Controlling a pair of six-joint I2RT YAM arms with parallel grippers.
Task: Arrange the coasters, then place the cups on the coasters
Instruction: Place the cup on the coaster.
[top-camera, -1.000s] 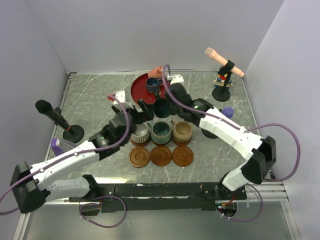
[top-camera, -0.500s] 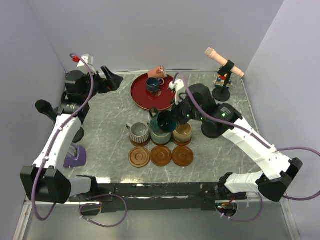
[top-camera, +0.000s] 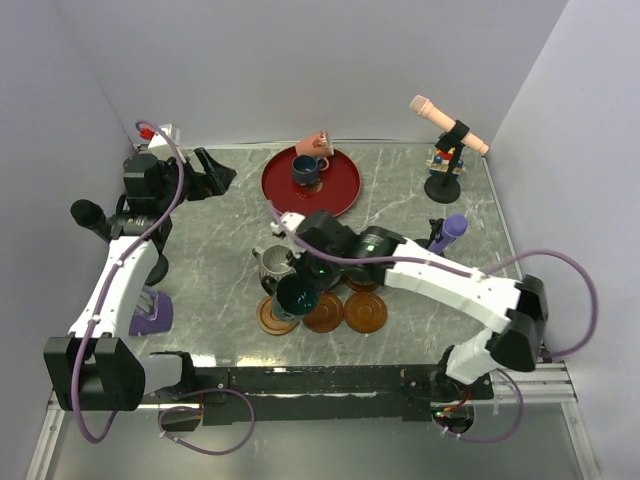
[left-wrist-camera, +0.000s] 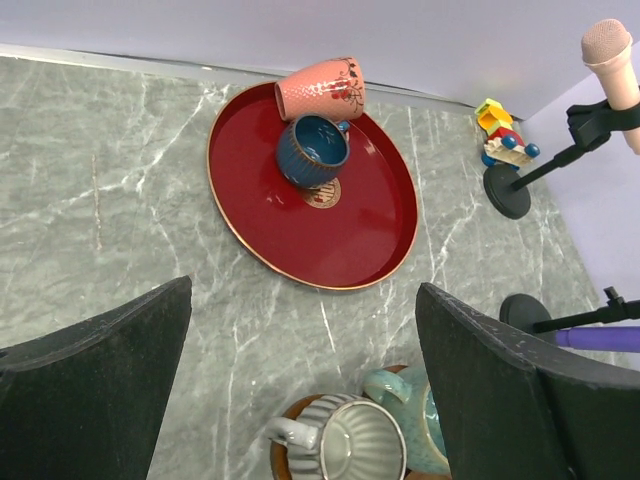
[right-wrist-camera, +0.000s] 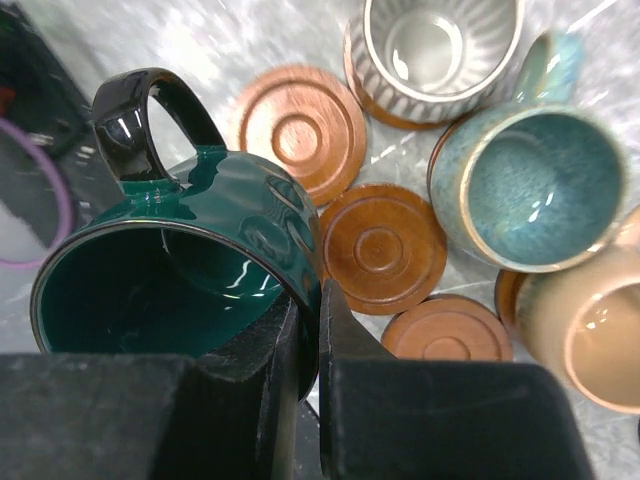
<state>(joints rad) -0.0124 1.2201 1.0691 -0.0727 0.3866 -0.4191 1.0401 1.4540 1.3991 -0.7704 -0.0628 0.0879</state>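
Right gripper (right-wrist-camera: 312, 300): the jaws are closed on the rim wall of the dark green cup (right-wrist-camera: 200, 230), one finger inside the cup and one outside. The cup's mouth faces the wrist camera and its black handle points away from the fingers.

In the top view the dark green cup (top-camera: 297, 297) is on the arm-base side of the red plate (top-camera: 345, 190), well apart from it. There it overlaps the leftmost of the three bare coasters (top-camera: 365, 311). The cup is held above that coaster and does not touch it.

The three bare coasters (right-wrist-camera: 385, 245) lie flat in a row, farther from the red plate than the other cups.

Between that row and the red plate:
- The grey ribbed cup (right-wrist-camera: 435, 50) stands upright on a coaster.
- The teal cup (right-wrist-camera: 535, 185) stands just to its right.
- The beige cup (right-wrist-camera: 590, 320) stands to the right of the teal cup, cut off by the frame edge.

Left gripper (left-wrist-camera: 305, 290): the jaws are spread wide and hold nothing. The gripper (top-camera: 205, 170) hangs to the left of the red plate, above the grey marble table (top-camera: 200, 240).

On the red plate (left-wrist-camera: 370, 250):
- The dark blue cup (left-wrist-camera: 312, 150) stands upright near the centre.
- The terracotta-pink cup (left-wrist-camera: 320, 88) lies on its side at the far rim, just beside the dark blue cup.

To the right of the red plate:
- A peach toy microphone (top-camera: 448, 125) sits on a black stand.
- A purple toy microphone (top-camera: 450, 230) is nearer the arm bases.

To the left of the red plate, beyond the left arm, is a black microphone (top-camera: 90, 215).
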